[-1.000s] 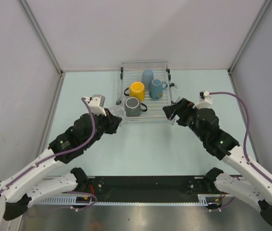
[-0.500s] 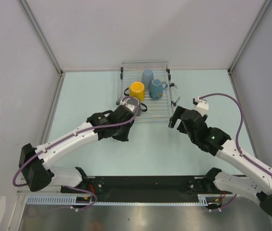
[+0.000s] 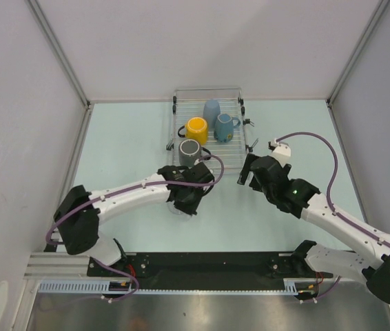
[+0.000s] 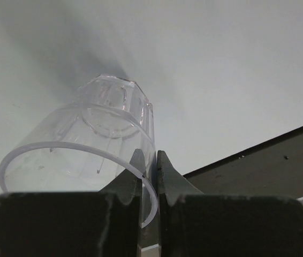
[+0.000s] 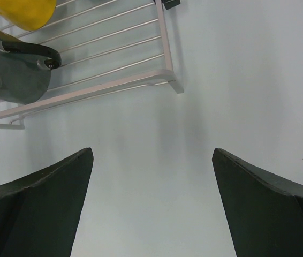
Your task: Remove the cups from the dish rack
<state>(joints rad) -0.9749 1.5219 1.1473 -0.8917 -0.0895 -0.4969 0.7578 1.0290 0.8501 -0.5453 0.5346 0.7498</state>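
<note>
Bare worktop (image 3: 126, 138) spreads in front of the dish rack (image 3: 231, 155), where the right claw (image 5: 152, 152) hangs spread wide off its front right corner. Just off the rack's front left corner, the left claw (image 4: 147, 160) pinches the rim of the clear glass tumbler (image 4: 87, 144), faceted, its mouth toward the claw.
</note>
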